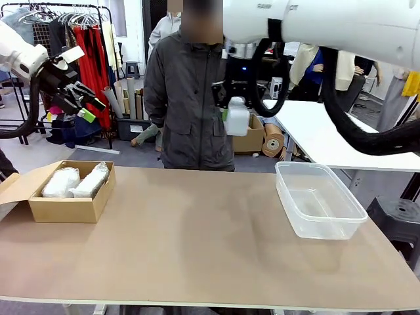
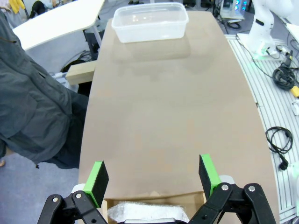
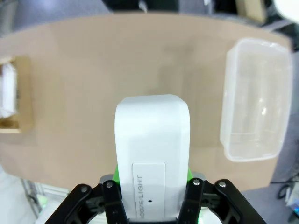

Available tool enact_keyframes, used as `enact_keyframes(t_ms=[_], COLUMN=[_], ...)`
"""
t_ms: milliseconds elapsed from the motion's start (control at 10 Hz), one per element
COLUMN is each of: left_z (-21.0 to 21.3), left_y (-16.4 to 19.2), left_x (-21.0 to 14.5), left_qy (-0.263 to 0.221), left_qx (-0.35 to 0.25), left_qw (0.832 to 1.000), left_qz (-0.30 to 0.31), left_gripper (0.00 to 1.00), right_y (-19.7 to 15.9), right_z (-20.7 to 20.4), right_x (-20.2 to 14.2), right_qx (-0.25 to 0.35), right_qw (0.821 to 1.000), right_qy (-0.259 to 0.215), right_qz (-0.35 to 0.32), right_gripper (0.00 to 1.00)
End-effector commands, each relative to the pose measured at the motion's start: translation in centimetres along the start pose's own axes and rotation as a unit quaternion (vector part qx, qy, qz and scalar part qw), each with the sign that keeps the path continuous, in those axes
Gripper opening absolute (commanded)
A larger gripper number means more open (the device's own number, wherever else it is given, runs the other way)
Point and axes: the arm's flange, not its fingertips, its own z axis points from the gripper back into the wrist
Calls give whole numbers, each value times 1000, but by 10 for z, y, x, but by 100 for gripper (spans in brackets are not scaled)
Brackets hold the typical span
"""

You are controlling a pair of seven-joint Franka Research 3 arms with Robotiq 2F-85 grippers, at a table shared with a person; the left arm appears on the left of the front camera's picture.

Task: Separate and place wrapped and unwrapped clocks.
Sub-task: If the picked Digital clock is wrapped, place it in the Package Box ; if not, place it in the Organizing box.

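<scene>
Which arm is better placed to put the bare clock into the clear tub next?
Right: the right gripper already holds the unwrapped clock near the clear tub; the left gripper is open above the cardboard box.

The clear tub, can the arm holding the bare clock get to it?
Probably yes. The right fingers hold the bare clock high above the table, and the clear tub sits open with nothing between.

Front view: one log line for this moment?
right gripper: shut on bare clock, raised | left gripper: open | wrapped clocks: in box | tub: empty
</scene>
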Motion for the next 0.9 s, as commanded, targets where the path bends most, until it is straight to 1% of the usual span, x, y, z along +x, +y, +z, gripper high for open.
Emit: enact_keyframes(t_ms=[0,100,200,300,400,600,700,800], left_z=[1,1,1,1,1,1,1,1], left_y=[-2,-2,-2,-2,-2,-2,-2,-2], left_x=[-1,-1,-1,-1,-1,-1,-1,-1], left_qy=[2,2,2,2,2,2,2,2], left_qx=[-2,-2,-2,-2,-2,-2,-2,-2], left_qw=[1000,1000,1000,1000,1000,1000,1000,1000], left_qz=[-2,-2,-2,-2,-2,-2,-2,-2], left_gripper=[100,100,100,100,100,100,100,100], right_y=[-47,-73,-93,-111,-131,-161,-172,-182], right_z=[-10,-18,-23,-31,-42,-57,-66,-72], right_x=[-17,-21,-29,-38,-45,-52,-49,-45], right_qx=[20,22,30,28,5,-9,-20,-39], right_qw=[999,999,998,997,998,998,996,994], right_qy=[35,17,46,56,50,4,-46,-67], right_qz=[18,20,33,40,43,61,71,76], right_gripper=[0,0,0,0,0,0,0,0])
